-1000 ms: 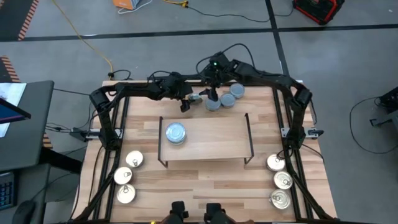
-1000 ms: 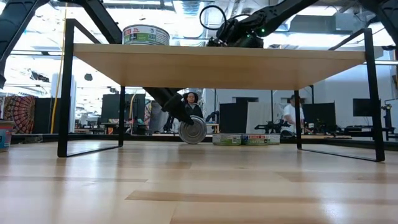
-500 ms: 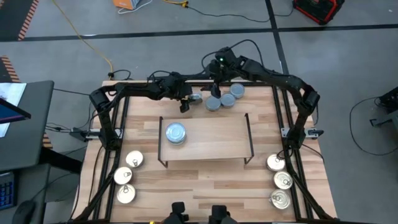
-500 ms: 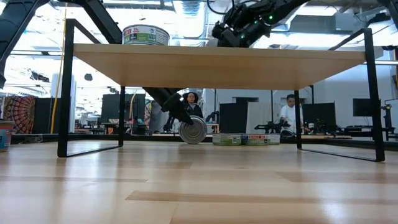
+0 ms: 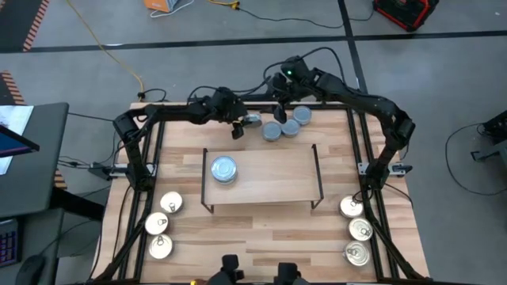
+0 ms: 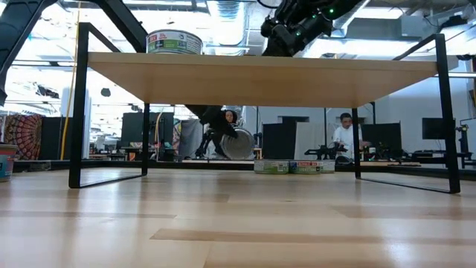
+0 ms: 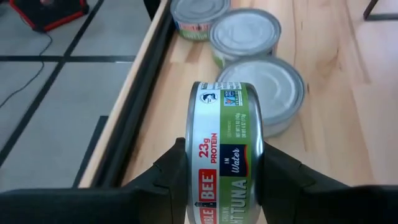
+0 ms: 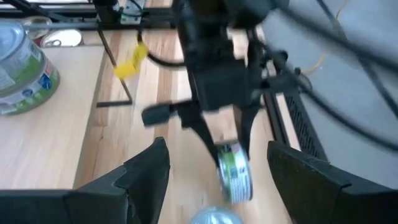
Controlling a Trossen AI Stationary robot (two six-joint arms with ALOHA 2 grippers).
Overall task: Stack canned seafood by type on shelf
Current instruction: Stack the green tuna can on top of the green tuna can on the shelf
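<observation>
The shelf (image 5: 261, 176) stands mid-table with two blue-grey tins stacked on its top, near its left end. At the far edge my left gripper (image 5: 242, 121) is shut on a green-labelled tin (image 7: 225, 155), which stands on its rim. Three blue-grey tins (image 5: 272, 132) (image 5: 290, 127) (image 5: 302, 115) rest flat on the table just right of it. My right gripper (image 5: 280, 96) hangs open and empty above them, higher than the shelf top in the low view (image 6: 286, 33). My left gripper pinches the tin's two flat faces (image 7: 194, 163) between its two fingers (image 7: 163, 174). The fingers come from the table's left, slanting downward. The tin (image 6: 239, 143) stands on edge, its label band facing the wrist camera, lifted clear of the table.
Three silver pull-tab tins (image 5: 161, 224) lie near the table's left front and three more (image 5: 358, 229) near its right front. The shelf's black wire legs (image 6: 76, 104) (image 6: 446, 112) stand between front and back. People sit in the room beyond (image 6: 344, 138).
My left gripper has risen a little with the tin, which stood on its rim on the table and now hangs clear of it. My right gripper has gone up and toward the far edge, away from the three tins.
</observation>
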